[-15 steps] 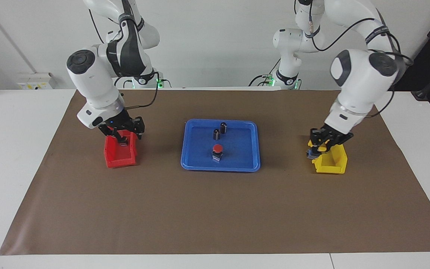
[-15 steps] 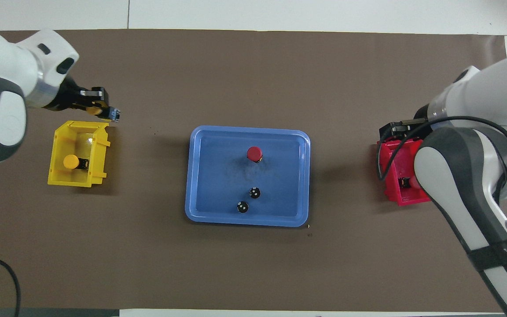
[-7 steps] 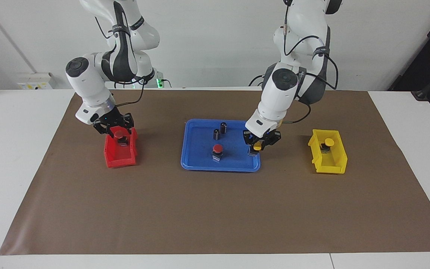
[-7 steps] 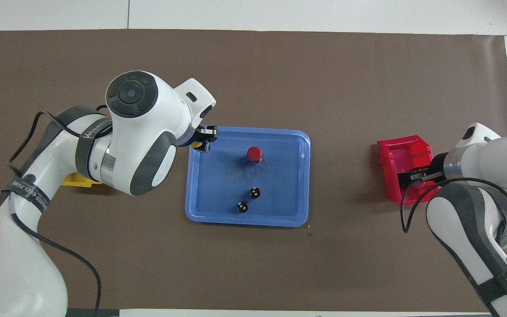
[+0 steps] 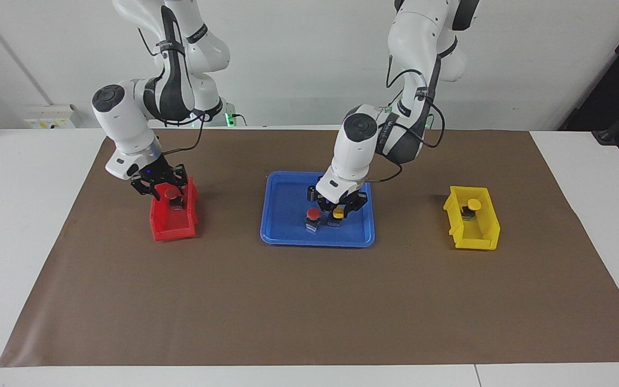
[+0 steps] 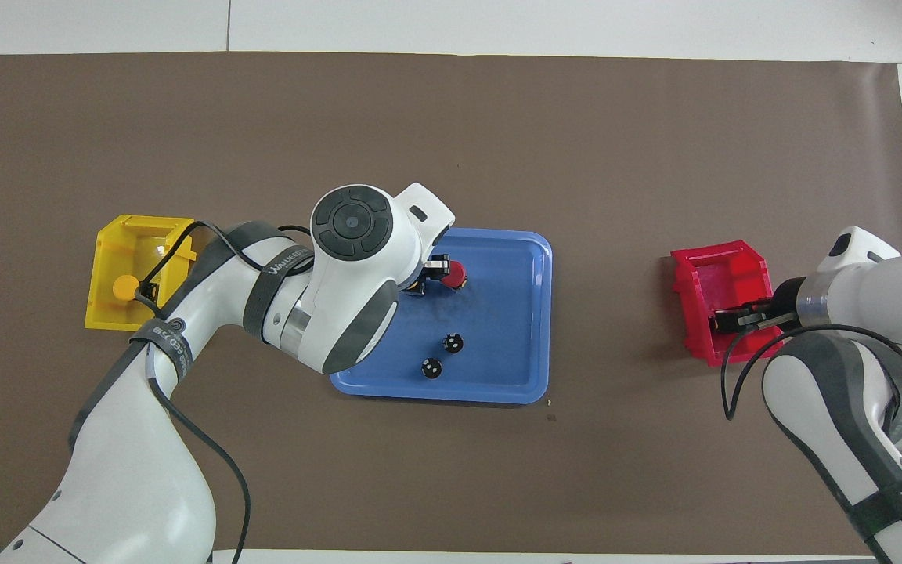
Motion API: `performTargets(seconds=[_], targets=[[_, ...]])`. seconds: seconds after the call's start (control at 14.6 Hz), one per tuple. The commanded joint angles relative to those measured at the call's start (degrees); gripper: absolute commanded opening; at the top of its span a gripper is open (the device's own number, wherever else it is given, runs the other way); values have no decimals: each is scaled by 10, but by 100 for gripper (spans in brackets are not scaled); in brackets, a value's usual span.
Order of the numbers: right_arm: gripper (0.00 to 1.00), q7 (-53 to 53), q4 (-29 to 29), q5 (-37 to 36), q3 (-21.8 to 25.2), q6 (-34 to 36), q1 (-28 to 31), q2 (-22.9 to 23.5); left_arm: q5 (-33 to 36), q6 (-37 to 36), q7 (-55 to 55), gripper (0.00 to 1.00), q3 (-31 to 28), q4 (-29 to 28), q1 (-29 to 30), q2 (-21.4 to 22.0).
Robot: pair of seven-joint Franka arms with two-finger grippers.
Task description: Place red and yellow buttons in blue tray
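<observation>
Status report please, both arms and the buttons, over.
Left end effector shut on yellow button, low in blue tray beside red button. Right end effector around a red button over red bin. Nothing blocking.

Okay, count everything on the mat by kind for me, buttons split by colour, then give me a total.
Red buttons: 2, one in the blue tray at, one in the red bin at
Yellow buttons: 2, and
Dark capless cylinders: 2, and
Blue tray: 1
Red bin: 1
Yellow bin: 1
Total: 9
</observation>
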State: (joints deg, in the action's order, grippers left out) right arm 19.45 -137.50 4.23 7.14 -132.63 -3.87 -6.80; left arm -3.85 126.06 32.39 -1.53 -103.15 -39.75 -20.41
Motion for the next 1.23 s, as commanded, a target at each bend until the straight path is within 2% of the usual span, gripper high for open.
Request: performTargets(seconds=[0.0, 0.14, 0.27, 0.41, 0.55, 0.62, 0.75, 0.96, 1.03, 1.16], targets=[[70, 8, -25, 4, -6, -11, 8, -15, -4, 0, 13, 85, -11, 0, -6, 1], [69, 9, -32, 4, -6, -11, 9, -16, 0, -7, 12, 99, -13, 5, -6, 5], [68, 10, -35, 4, -6, -18, 11, -10, 0, -54, 10, 100, -15, 27, 1, 21], [65, 10, -35, 4, -6, -18, 11, -10, 0, -93, 11, 100, -20, 34, 6, 60], [49, 11, -35, 4, -5, -15, 12, -10, 1, -141, 5, 100, -35, 52, 32, 98], [41, 11, -34, 4, -5, -12, 12, -10, 1, -177, -1, 100, -38, 74, 54, 104], [24, 11, -29, 4, -5, -2, 20, -8, 9, -243, -85, 100, -43, 104, 100, 112], [20, 9, 39, 3, -6, 69, 26, 13, 10, -253, -215, 100, -51, 108, 185, 144], [20, 3, 80, 3, -7, 104, 24, 24, 10, -255, -260, 100, -52, 110, 215, 145], [21, -75, 181, 5, -21, 186, 12, 58, 10, -267, -293, 100, -52, 116, 244, 157]])
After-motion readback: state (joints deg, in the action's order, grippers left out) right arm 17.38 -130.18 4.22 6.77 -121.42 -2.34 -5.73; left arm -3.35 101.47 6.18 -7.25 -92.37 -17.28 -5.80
